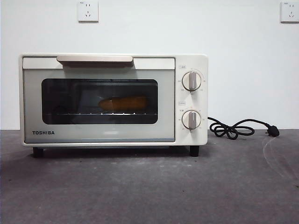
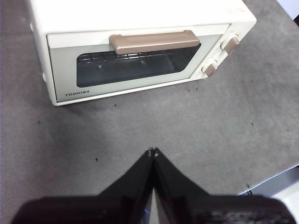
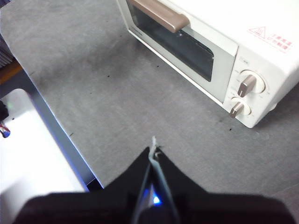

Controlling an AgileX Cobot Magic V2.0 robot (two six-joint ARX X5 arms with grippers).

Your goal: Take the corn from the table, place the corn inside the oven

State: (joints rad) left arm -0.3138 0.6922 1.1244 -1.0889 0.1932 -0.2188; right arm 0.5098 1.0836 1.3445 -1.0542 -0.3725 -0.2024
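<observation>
Corn (image 1: 124, 103) lies on wire rack inside oven (image 1: 113, 100), seen through dark glass in front view; door closed, handle (image 1: 95, 59) on top edge. Oven stands on table (image 1: 149, 186), cord (image 1: 238, 128) beside it. I see left gripper (image 2: 153, 151) pressed together, holding nothing, above bare table, well apart from oven front. Right gripper (image 3: 153, 150) also pressed together, empty, near table edge, apart from oven and knobs (image 3: 246, 85).

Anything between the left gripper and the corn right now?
Yes: the oven's shut glass door. The corn lies inside on the rack, per the front view. The left gripper hangs over bare table, per its wrist view.
</observation>
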